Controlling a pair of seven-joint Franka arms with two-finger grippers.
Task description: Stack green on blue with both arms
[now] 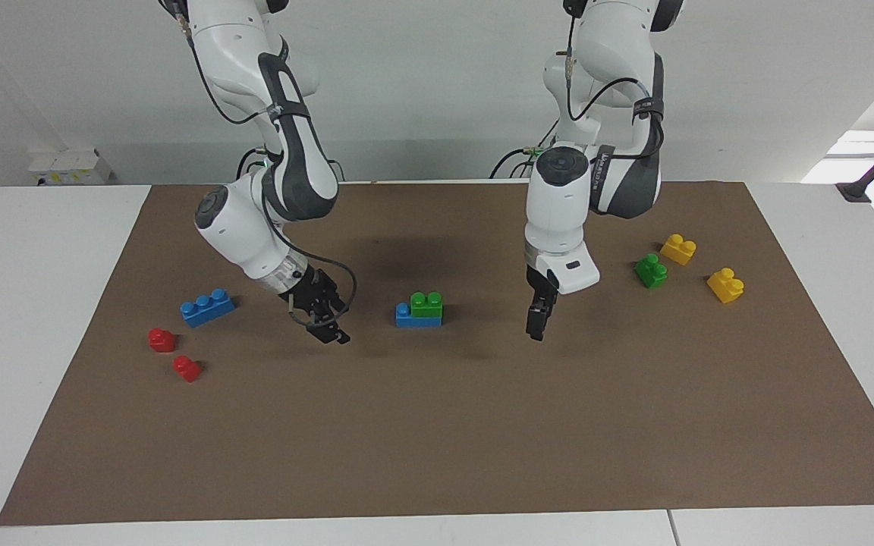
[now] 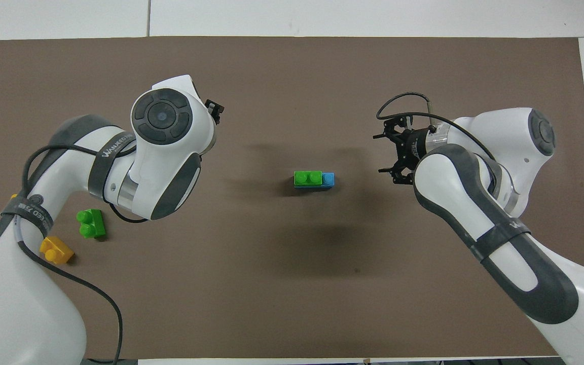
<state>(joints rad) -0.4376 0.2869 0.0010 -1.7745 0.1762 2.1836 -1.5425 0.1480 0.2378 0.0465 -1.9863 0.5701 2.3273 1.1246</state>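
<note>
A green brick (image 1: 427, 303) sits on a blue brick (image 1: 410, 319) at the middle of the brown mat, covering the end of it toward the left arm. The overhead view shows the same green brick (image 2: 307, 177) with one bare stud of the blue brick (image 2: 328, 179). My right gripper (image 1: 333, 335) is open and empty, low over the mat beside the stack, toward the right arm's end; in the overhead view the right gripper (image 2: 379, 153) is clear of the stack. My left gripper (image 1: 536, 327) hangs over the mat beside the stack, toward the left arm's end, holding nothing.
A second blue brick (image 1: 207, 306) and two red bricks (image 1: 161, 339) (image 1: 187, 368) lie toward the right arm's end. A second green brick (image 1: 650, 270) and two yellow bricks (image 1: 677, 249) (image 1: 725, 285) lie toward the left arm's end.
</note>
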